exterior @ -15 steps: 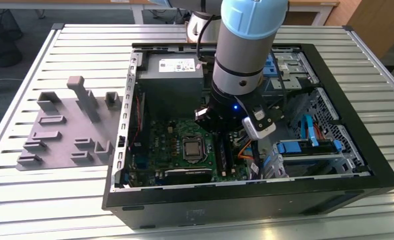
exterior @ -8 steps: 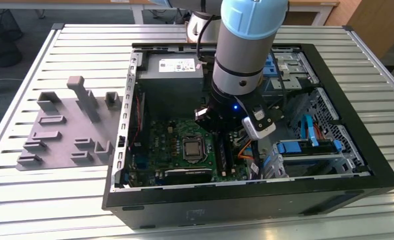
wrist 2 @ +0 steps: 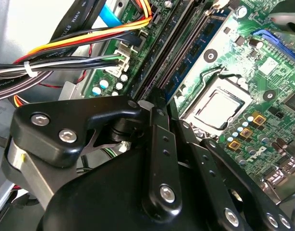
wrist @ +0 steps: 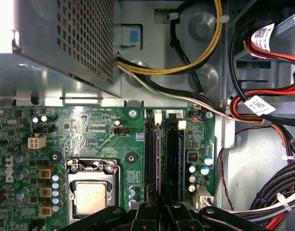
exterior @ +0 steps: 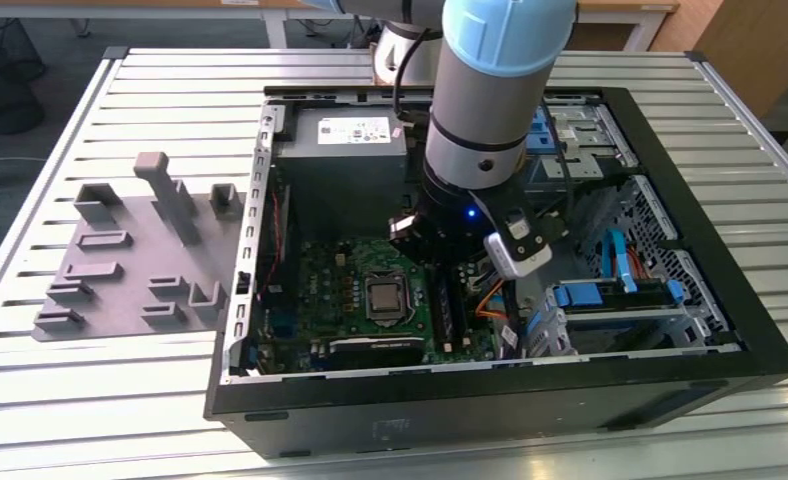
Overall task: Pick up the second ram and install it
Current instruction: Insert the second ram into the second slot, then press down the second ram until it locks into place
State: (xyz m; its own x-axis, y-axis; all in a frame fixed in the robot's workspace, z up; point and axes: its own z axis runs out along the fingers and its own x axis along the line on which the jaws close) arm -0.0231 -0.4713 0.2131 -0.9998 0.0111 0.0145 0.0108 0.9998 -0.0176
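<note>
Nearest the wrist cameras, the black gripper (wrist: 162,214) was cut off by the frame edge, with only its linkages and screws showing. Its jaws stood nearly closed, and the tips ran together in shadow over the memory slots (wrist: 153,154).

Just beyond them, in the second wrist view, a blue ram stick (wrist 2: 198,50) stood on edge among those slots. We could not tell whether this was the second ram, or whether it was fully seated. Beside the slots lay the CPU socket (wrist: 92,195), its metal lid partly hidden by the gripper.

Farther on were the perforated power supply (wrist: 66,43) and a bundle of cables (wrist: 263,120) in yellow, red, black and white, which ran out of the frame.

In the exterior view, the arm (exterior: 494,90) came down from the upper middle of the frame. It hid the far end of the slots and part of the green motherboard (exterior: 341,285) inside the open computer case (exterior: 714,340). Outside the case, on the exterior view's left, a grey tray (exterior: 114,290) with raised blocks lay on the slatted table (exterior: 87,400).
</note>
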